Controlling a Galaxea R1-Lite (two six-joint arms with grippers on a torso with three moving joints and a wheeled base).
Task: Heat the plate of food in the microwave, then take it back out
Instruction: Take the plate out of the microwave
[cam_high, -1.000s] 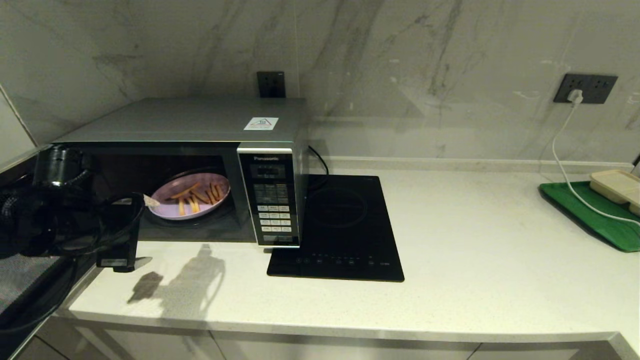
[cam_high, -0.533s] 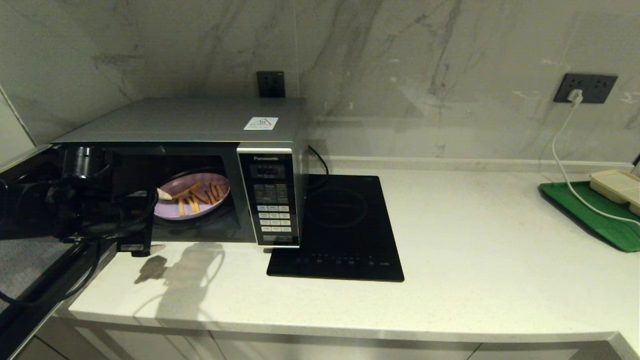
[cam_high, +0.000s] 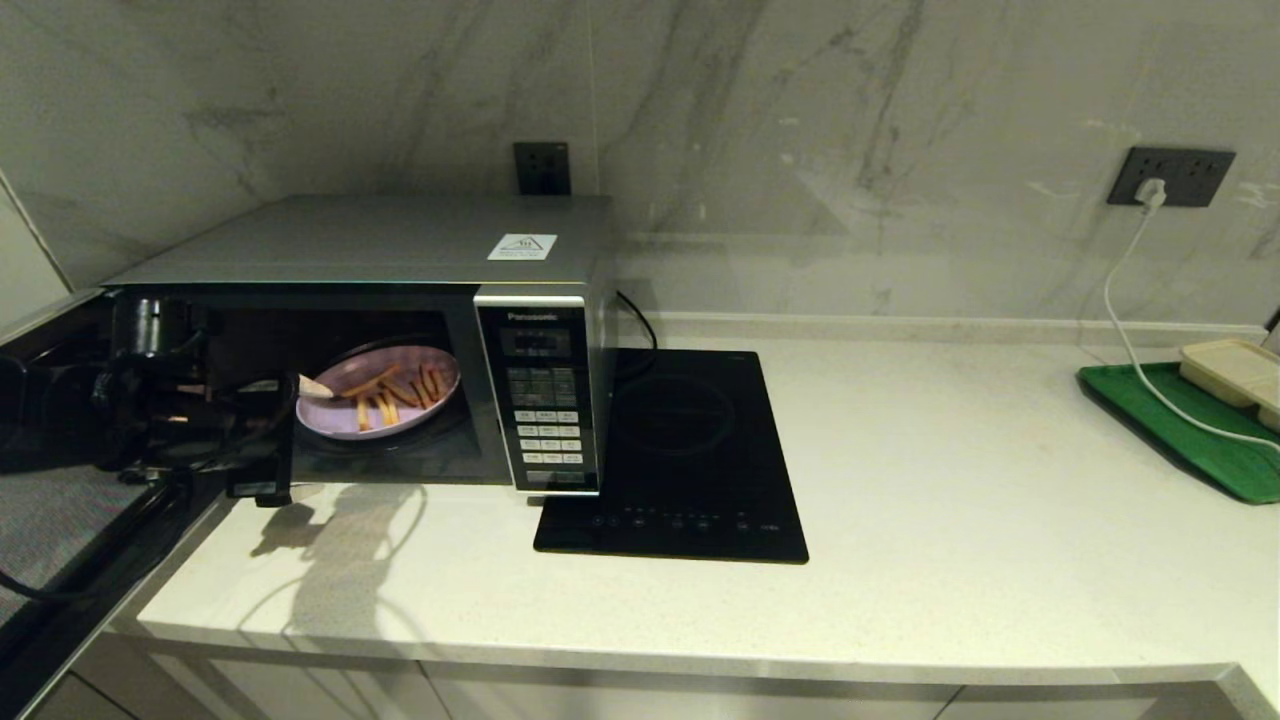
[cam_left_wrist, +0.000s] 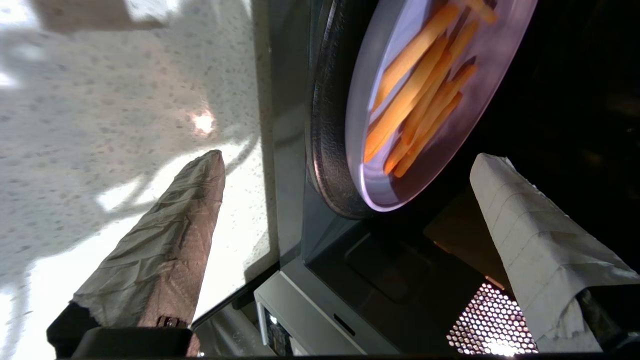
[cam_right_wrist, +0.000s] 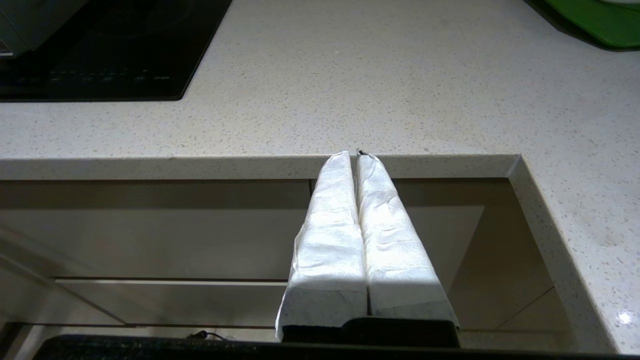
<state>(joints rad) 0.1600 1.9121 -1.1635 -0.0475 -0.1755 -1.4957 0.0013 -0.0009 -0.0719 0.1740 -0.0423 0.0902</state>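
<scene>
The silver microwave stands with its door swung open to the left. Inside on the turntable sits the lilac plate of food with several orange fries. My left gripper is open at the cavity's left front. One taped finger is just inside, by the plate's near rim. The other finger is outside, above the countertop. Nothing is held between them. My right gripper is shut and empty, parked below the counter's front edge and out of the head view.
The open door takes up the lower left. A black induction cooktop lies right of the microwave. A green tray with a beige compartment tray sits at the far right, with a white cable running to it.
My left gripper has come down and moved in toward the microwave's opening, its upper finger now by the plate's left rim. The plate and the right arm have stayed still.
</scene>
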